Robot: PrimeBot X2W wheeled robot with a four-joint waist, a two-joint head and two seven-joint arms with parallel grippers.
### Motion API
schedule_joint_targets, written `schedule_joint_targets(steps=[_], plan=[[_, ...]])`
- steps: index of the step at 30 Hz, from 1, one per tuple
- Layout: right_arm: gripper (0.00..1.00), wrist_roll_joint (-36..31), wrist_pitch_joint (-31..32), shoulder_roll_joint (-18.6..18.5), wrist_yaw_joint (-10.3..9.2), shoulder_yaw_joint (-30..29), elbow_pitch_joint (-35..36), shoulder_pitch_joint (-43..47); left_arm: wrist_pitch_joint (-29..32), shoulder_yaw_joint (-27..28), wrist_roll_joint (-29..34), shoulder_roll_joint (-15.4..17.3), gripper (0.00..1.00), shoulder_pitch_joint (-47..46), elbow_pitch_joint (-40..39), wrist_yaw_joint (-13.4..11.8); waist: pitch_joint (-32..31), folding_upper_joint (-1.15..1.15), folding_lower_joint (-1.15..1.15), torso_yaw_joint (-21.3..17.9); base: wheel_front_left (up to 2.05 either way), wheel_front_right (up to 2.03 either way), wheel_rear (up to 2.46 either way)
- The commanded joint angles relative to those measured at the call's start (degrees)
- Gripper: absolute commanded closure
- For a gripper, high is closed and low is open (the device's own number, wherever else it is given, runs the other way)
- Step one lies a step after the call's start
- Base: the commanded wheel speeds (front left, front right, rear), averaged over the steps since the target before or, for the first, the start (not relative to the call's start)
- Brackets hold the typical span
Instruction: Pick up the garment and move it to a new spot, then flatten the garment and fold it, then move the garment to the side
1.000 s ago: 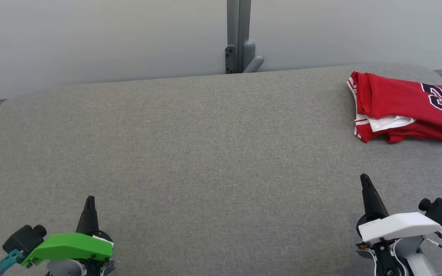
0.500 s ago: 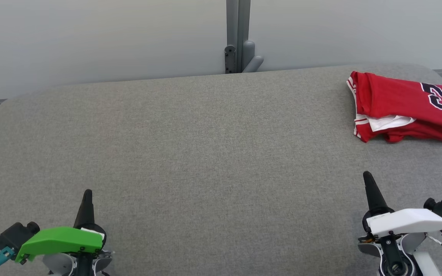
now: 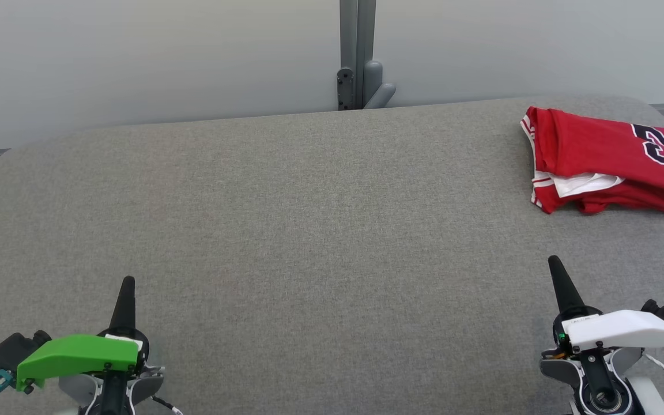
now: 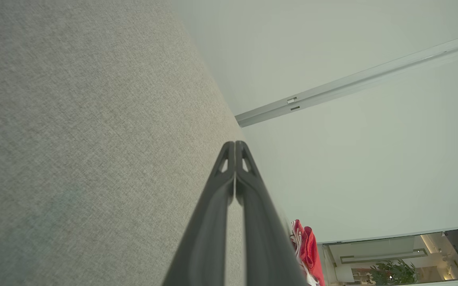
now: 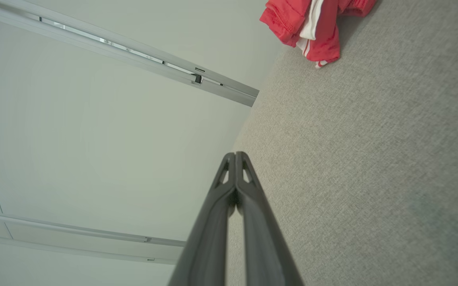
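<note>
The garment (image 3: 606, 161) is a red jersey with white trim and dark numerals, lying folded at the far right of the grey table (image 3: 309, 230). A strip of the garment (image 4: 306, 248) shows past the fingers in the left wrist view, and its hem (image 5: 312, 24) hangs at the top of the right wrist view. My left gripper (image 3: 127, 280) rests at the lower left, shut and holding nothing, far from the jersey. My right gripper (image 3: 553, 260) stands at the lower right, also shut and empty, a short way in front of the jersey. The left wrist view shows the left gripper (image 4: 235, 143) and the right wrist view the right gripper (image 5: 235, 154), each with fingers pressed together.
A grey post with a bracket (image 3: 359, 69) stands behind the table's far edge against a pale wall. The fabric tabletop curves down at its left and right ends.
Both grippers have edged a little away from the bottom edge, the left drifting slightly left and the right slightly right. The jersey has not moved.
</note>
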State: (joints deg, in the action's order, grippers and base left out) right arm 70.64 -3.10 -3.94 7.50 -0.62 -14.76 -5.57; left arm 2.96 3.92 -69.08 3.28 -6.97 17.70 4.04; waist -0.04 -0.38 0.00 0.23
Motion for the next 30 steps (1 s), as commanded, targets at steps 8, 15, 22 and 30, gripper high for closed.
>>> schedule_joint_targets(steps=[8,15,22,30], plan=[[1.0,5.37,1.12,-0.38,0.0,-0.72,-0.05,-1.49,1.52,1.27,-5.32,0.04,1.0,-2.25,0.26,1.07,0.03,0.25,0.0,-0.04,0.0,0.0,0.0],[1.0,8.8,1.89,-0.41,0.01,-1.1,-0.26,-1.87,2.52,1.98,-8.56,-0.06,1.0,-2.89,0.58,1.57,0.05,0.27,0.0,-0.07,0.0,0.0,0.0],[1.0,12.0,2.61,-0.41,0.01,-1.46,-0.46,-2.09,3.62,2.64,-11.58,-0.13,1.0,-3.44,0.92,2.02,0.07,0.29,0.0,-0.1,0.0,0.0,0.0],[1.0,15.47,3.4,-0.42,0.01,-1.86,-0.7,-2.32,4.64,3.35,-14.84,-0.21,1.0,-4.09,1.33,2.54,0.09,0.32,0.0,-0.14,0.0,0.0,0.0]])
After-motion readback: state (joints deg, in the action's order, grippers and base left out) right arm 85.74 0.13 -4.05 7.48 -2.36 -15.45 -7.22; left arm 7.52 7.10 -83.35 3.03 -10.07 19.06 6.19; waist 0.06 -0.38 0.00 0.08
